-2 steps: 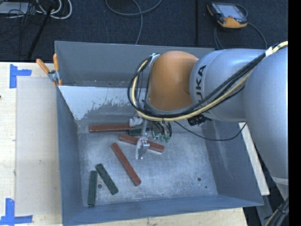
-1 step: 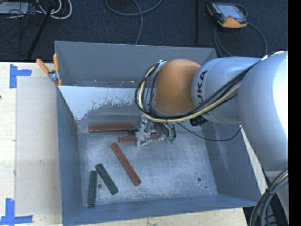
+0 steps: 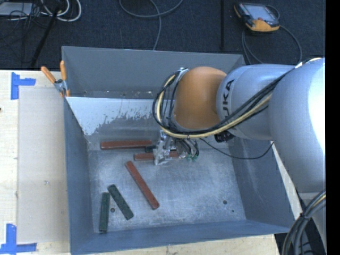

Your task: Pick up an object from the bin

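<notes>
1. Mostly risk, camera view: the gripper [image 3: 164,154] is sitting low in the grey metal bin [image 3: 212,190], at the right end of a short reddish-brown flat stick [image 3: 142,156]. A longer reddish-brown flat stick [image 3: 126,144] is lying just above it, so a grasp is likely catching both or nudging one away. Thin flat pieces may be slipping out.
2. Pose: the silver arm [image 3: 255,105] is reaching in from the right, with its orange wrist cover [image 3: 196,97] bending downward. I cannot tell whether the gripper is apart or together.
</notes>
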`<action>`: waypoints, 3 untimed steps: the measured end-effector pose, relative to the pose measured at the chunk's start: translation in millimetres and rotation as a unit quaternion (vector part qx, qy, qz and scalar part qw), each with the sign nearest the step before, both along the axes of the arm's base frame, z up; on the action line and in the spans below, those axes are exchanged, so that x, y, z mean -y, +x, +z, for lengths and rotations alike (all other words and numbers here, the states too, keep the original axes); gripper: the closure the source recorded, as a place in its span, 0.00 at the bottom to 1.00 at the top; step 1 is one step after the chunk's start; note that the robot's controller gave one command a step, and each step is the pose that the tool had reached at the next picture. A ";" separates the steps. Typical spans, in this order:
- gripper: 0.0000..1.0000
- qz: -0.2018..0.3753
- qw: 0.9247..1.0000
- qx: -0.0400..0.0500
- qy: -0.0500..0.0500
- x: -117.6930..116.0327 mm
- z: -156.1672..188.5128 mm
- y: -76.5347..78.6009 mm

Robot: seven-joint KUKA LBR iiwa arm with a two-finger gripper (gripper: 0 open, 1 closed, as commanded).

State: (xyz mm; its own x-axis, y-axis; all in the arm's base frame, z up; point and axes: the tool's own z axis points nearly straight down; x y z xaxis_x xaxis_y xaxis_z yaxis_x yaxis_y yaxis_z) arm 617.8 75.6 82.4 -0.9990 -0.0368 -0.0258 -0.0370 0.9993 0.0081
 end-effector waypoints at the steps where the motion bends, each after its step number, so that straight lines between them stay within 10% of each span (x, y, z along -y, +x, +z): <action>1: 1.00 0.042 0.999 -0.010 -0.004 0.0 12.3 -10.5; 2: 0.00 0.047 0.999 -0.012 -0.005 0.7 34.1 -6.0; 3: 0.00 0.028 1.000 -0.013 -0.005 -0.3 22.8 -3.0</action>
